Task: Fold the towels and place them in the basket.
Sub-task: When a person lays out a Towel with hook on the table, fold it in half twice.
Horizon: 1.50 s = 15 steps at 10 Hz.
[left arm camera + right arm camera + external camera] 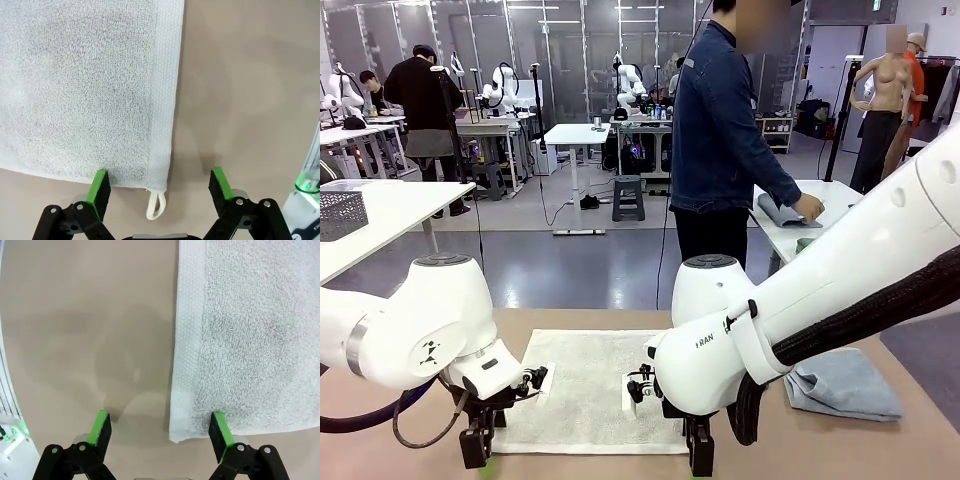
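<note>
1. Front view: we see the cream-white towel (585,385) spread flat on the table (920,440) — the blue-grey towel (845,385) lies to its right.
2. Our left gripper (159,185) gapes empty, straddling the cream-white towel's near corner by the cord loop (156,206).
3. Our right gripper (160,427) — spread wide, empty — straddles its other near corner.

We note glossy white casings on left arm (430,320) and right arm (820,290), a black left pincer (160,184), green pads (100,184).

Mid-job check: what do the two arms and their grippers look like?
The left arm and right arm are white with rounded joints; the right carries dark lettering and a black ribbed cable sleeve. The left gripper and right gripper are black linkages with green pads.
</note>
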Each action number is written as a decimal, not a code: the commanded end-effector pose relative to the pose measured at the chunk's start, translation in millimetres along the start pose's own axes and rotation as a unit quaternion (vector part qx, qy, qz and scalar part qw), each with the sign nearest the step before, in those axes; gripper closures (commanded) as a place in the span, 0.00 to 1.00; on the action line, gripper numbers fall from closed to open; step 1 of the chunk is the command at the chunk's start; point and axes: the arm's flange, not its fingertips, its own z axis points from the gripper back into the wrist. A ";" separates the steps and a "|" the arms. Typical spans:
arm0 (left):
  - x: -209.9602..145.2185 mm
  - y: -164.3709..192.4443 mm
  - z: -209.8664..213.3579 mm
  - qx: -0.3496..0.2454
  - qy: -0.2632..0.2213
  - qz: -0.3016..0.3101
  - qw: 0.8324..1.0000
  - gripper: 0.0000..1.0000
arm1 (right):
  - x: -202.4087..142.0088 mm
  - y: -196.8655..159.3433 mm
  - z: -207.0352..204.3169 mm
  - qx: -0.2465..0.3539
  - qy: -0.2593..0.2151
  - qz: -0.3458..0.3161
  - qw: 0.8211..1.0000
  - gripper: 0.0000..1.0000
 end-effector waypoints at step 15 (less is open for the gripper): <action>1.6 -11.1 8.5 0.000 -0.009 -0.019 1.000 1.00 | -7.2 -5.7 11.8 -0.029 -0.011 -0.041 0.999 1.00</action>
